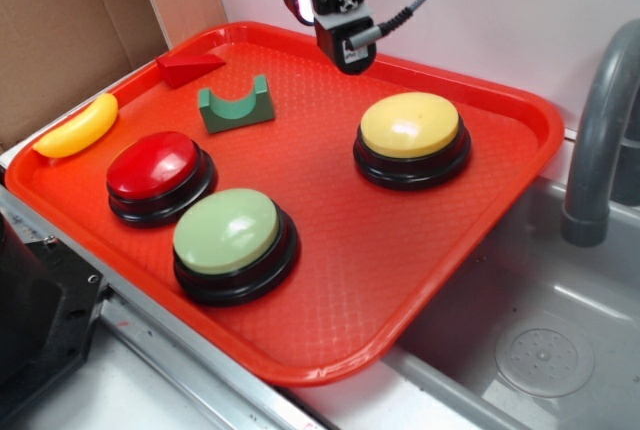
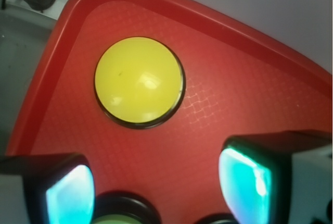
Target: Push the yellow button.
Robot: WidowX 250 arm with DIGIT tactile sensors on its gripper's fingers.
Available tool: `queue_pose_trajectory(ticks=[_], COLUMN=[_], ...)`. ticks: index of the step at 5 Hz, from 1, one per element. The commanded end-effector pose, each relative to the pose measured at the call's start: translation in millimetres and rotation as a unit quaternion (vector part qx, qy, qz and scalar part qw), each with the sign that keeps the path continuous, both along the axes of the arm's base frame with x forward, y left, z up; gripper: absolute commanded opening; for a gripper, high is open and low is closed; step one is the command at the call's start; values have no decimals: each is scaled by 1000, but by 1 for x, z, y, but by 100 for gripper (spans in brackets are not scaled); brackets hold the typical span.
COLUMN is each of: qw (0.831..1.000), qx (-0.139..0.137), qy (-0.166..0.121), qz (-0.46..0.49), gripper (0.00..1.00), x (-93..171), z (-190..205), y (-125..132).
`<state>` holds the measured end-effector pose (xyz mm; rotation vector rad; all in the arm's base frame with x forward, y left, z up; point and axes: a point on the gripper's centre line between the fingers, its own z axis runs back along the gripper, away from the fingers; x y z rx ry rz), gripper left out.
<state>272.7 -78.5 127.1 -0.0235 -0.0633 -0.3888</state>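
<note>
Yellow button [image 1: 411, 128] on the red tray [image 1: 330, 320], right of middle in the outside view, upper left in the wrist view. Gripper [image 1: 345, 50] up high at the top, above the tray's back edge, not touching the button. Jaws spread wide, holding nothing

Yellow button [image 1: 410, 123] – smooth, glossy plastic dome; red tray [image 1: 330, 280] – plastic with fine textured grid.

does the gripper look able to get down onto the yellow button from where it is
Probably yes: the gripper hangs open above the tray, behind the yellow button, and nothing lies between them or on the button's dome.
</note>
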Motion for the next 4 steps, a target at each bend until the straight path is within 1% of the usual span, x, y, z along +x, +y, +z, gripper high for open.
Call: queue_pose_trajectory(ticks=[1,2,4], qw=[999,999,999], qx=[-8,-9,-11], qy=[-48,-50,-39], qz=[6,17,20], gripper=[100,100,100], x=[-15,-21,-28], z=[30,33,34], y=[2,5,6])
